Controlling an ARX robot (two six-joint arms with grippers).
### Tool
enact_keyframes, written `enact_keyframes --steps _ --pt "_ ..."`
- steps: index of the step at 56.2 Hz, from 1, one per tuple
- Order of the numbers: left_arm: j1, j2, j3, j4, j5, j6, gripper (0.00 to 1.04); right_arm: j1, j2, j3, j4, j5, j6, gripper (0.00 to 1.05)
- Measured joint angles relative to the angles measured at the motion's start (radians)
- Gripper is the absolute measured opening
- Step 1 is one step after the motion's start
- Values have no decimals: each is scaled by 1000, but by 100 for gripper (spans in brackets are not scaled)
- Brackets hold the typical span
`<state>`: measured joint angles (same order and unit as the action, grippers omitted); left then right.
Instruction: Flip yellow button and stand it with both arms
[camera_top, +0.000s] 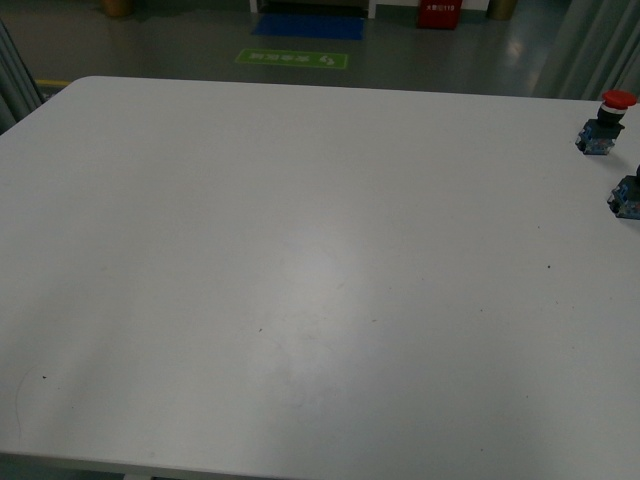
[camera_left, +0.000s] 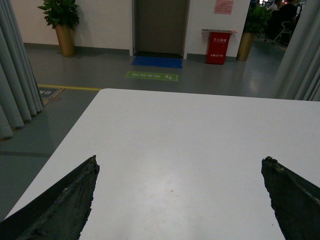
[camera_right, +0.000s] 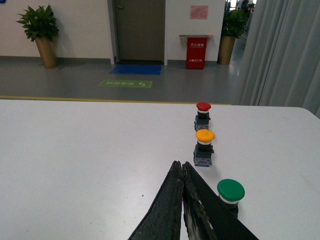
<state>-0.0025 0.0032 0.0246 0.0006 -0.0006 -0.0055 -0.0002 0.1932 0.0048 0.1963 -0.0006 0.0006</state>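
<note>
A: Start closest to the right gripper (camera_right: 181, 167). What state is it in?

B: Clenched, with nothing between the fingers (camera_right: 172, 200); the two black blades meet at their tips over the white table (camera_right: 75, 150). Just beside those fingers, close against one flank, stands a green button (camera_right: 230, 191), cap up.

A: And the yellow button (camera_right: 204, 147)?

B: Next out, a little beyond the fingertips and slightly off the line they point along, on the same side as the green one. It is apart from the gripper, not touched. It stands upright: blue-and-black block on the table, black collar above, round yellow-orange cap on top. Its long axis runs vertically, cap pointing up.

A: Anything past it?

B: A red button (camera_right: 202, 114), farther along the same row, also standing cap up. The three make a line leading away from the gripper towards the table's far edge. Beyond the table are a grey floor, a green floor marking (camera_right: 126, 84), a blue mat (camera_right: 136, 69), a red cabinet (camera_right: 196, 52) and potted plants (camera_right: 39, 34).

A: The left gripper (camera_left: 180, 167)?

B: Released, its two dark fingers (camera_left: 65, 200) spread wide with only bare tabletop between them. No button shows in its wrist view.

A: And from the front camera?

B: Neither arm shows. The red button sits near the table's far right corner, and nearer, at the right edge of the frame, a blue-and-black block is cut off; I cannot tell for sure which switch it belongs to.
</note>
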Motion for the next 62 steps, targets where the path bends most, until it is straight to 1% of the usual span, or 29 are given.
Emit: enact_keyframes --steps 6,7,9,11,28,31,36,40,48,49,57,59,62 --pt "0 0 0 0 0 0 98 0 -24 0 -25 0 0 3" --pt "0 0 0 0 0 0 98 0 -49 0 -53 0 0 3" --pt "0 0 0 0 0 0 98 0 -124 0 -160 -2 0 3" --pt "0 0 0 0 0 0 98 0 -154 0 -187 -1 0 3" --pt "0 0 0 0 0 0 98 0 -188 0 -195 -1 -1 4" --pt "0 0 0 0 0 0 98 0 -188 0 -195 -1 -1 12" --pt "0 0 0 0 0 0 98 0 -188 0 -195 -1 -1 31" --pt "0 0 0 0 0 0 98 0 -188 0 -195 -1 -1 42" --pt "0 0 0 0 0 0 98 0 -188 0 -196 -1 -1 72" --pt "0 0 0 0 0 0 98 0 -188 0 -196 -1 -1 74" --pt "0 0 0 0 0 0 98 0 -188 0 -196 -1 -1 98" --pt "0 0 0 0 0 0 98 0 -188 0 -196 -1 0 99" --pt "0 0 0 0 0 0 98 0 -188 0 -196 -1 0 97"
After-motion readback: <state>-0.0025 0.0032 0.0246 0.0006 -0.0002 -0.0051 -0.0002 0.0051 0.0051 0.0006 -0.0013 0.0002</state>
